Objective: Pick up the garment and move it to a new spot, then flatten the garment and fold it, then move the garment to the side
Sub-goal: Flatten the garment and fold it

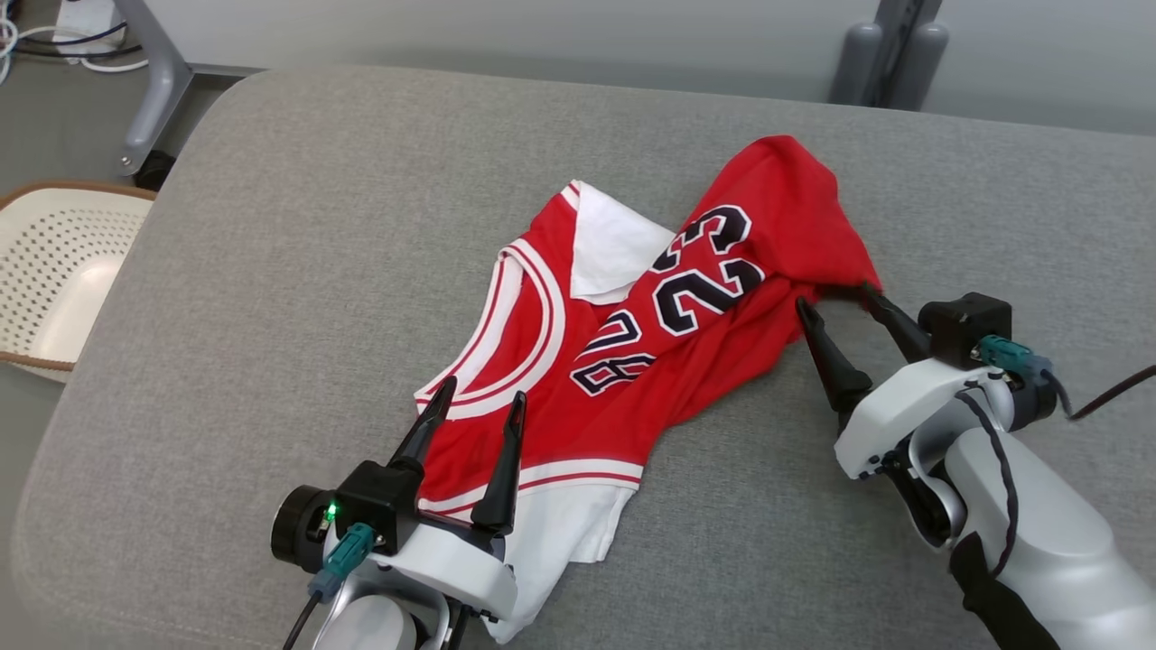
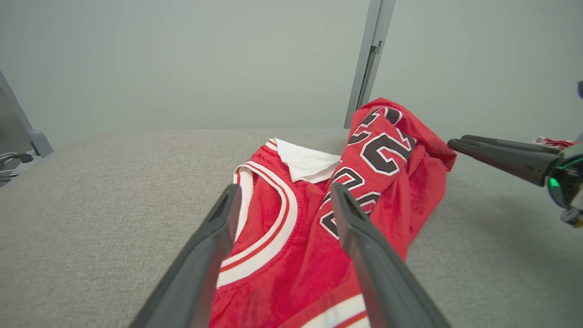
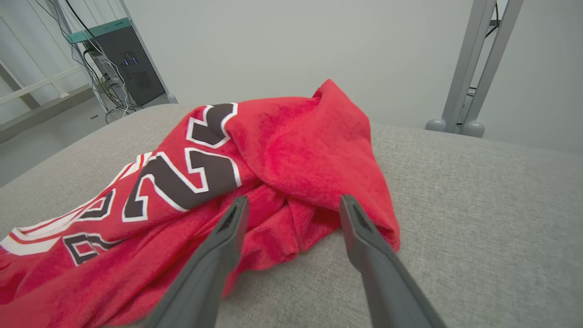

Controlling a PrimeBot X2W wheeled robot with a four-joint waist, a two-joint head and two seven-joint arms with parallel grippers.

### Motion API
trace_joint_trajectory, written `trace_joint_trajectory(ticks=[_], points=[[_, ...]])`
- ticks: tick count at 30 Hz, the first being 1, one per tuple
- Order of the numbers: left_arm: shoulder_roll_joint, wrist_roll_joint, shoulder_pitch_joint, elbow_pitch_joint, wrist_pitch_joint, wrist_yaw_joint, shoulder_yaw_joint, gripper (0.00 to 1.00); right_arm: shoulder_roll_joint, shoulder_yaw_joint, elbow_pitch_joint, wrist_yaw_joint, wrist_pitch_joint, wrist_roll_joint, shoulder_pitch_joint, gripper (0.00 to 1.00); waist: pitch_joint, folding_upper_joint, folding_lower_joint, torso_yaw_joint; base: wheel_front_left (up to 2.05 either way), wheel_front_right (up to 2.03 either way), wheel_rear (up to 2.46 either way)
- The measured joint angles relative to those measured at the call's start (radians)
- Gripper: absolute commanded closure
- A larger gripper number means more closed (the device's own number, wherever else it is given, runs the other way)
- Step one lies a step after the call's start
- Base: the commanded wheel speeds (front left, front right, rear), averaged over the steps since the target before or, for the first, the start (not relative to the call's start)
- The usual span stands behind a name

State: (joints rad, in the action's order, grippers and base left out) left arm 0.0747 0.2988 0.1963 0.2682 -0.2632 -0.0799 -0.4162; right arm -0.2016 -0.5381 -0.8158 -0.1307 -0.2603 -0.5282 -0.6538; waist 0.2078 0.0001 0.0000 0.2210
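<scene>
The garment (image 1: 650, 343) is a red basketball jersey with white trim and dark numbers, lying crumpled and twisted on the grey padded table (image 1: 271, 226). My left gripper (image 1: 483, 397) is open over its near, white-trimmed end, fingers apart above the armhole; the same jersey (image 2: 291, 228) runs away between those fingers in the left wrist view. My right gripper (image 1: 835, 302) is open at the jersey's bunched right edge, its fingertips at the red folds (image 3: 291, 182) with nothing clamped. The right gripper's fingers (image 2: 501, 155) also enter the left wrist view from the right.
A white perforated basket (image 1: 63, 262) stands off the table's left edge. Grey metal frame legs (image 1: 890, 50) rise behind the table. Bare grey cushion lies left of the jersey and along the far side.
</scene>
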Motion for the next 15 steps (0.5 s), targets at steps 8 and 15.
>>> trace_joint_trajectory(ticks=[8, 15], points=[[-0.007, 0.000, 0.001, 0.004, 0.000, 0.001, -0.002, 0.00, 0.040, -0.003, -0.119, 0.000, 0.020, 0.039, -0.019, 0.00, 0.012, 0.0000, 0.0000, 0.061, 0.00, 0.00, 0.00], [-0.012, 0.000, 0.001, 0.004, 0.000, 0.001, 0.010, 0.00, 0.047, -0.004, -0.200, 0.000, 0.022, 0.063, -0.049, 1.00, 0.020, 0.0000, 0.0000, 0.088, 0.00, 0.00, 0.00]])
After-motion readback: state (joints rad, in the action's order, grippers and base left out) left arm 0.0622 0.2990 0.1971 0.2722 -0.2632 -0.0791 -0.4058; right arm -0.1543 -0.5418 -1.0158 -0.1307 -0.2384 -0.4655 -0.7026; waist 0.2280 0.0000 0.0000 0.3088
